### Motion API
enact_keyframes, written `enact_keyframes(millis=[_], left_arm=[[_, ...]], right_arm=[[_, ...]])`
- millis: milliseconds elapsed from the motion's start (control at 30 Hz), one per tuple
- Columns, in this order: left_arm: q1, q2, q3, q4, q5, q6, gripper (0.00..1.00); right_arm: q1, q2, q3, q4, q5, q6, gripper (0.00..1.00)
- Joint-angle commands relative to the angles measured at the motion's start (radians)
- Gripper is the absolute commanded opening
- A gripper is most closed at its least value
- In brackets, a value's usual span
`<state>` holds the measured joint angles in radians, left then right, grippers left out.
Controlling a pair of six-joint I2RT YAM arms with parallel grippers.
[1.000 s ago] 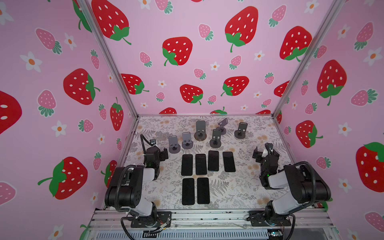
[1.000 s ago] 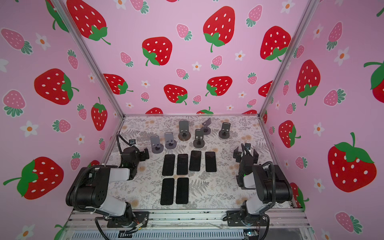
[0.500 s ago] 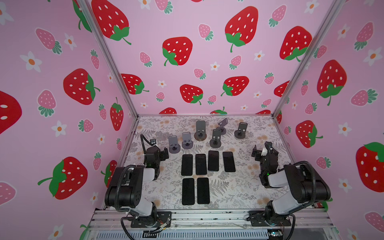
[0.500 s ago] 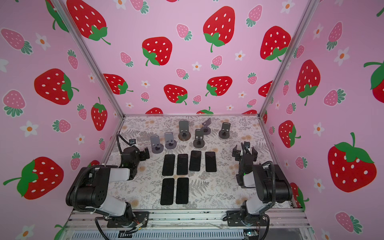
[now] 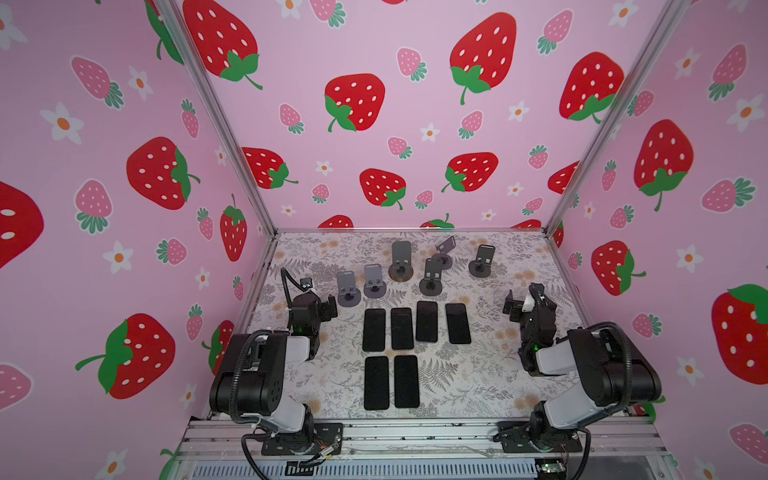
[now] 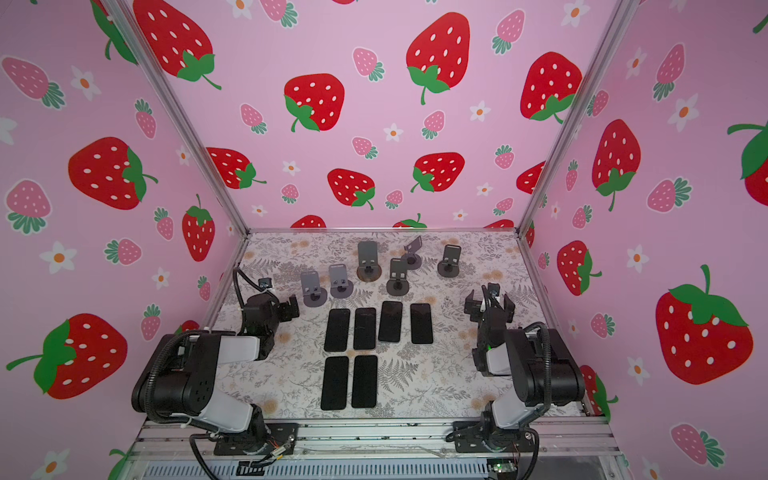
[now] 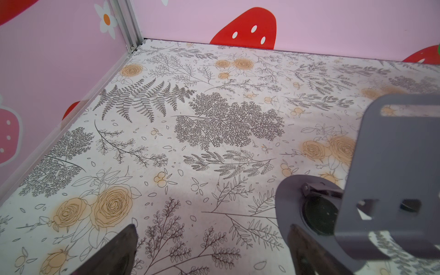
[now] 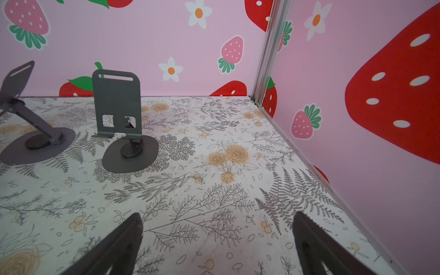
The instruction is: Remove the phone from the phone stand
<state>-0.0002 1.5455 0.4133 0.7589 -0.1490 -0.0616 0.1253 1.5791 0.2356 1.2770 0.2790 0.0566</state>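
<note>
Black slabs, nearest: a near pair of phones [image 5: 376, 382] lies flat and side by side on the floral tabletop [image 5: 478, 386], just beyond the arm bases.
Black slabs, next: a row of four phones [image 5: 402, 328] lies flat just past that pair, with small gaps between them and none propped up.
Left gripper [image 7: 212, 229]: jaws wide and empty, low over the table, with the leftmost stand [image 7: 392, 166] just beside one finger. It sits where it sat a second ago.
Right gripper [image 8: 217, 215]: jaws wide and empty, over bare table on the right, well apart from the phones and from the nearest stand.
Grey metal, farthest: six stands [image 5: 401, 259] are scattered across the far half of the table. Every cradle is bare, and one stand at the back is turned sideways.
Just changed: only the right gripper has moved, drifting a little toward the middle over the last second with nothing in it. The phones and stands have not shifted.
Meaning for the task: no phone rests on any stand, so the removal looks finished. The small drift reads as settling rather than a new reach.
</note>
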Motion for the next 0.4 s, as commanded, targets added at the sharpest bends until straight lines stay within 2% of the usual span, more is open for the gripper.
enact_keyframes(millis=[0,367], left_arm=[[-0.006,0.001,0.028,0.026,-0.012,0.000,0.99],[-0.009,-0.001,0.030,0.025,-0.017,0.004,0.99]], right_arm=[[0.006,-0.004,0.018,0.007,0.008,-0.010,1.00],[0.006,-0.004,0.018,0.007,0.008,-0.011,1.00]])
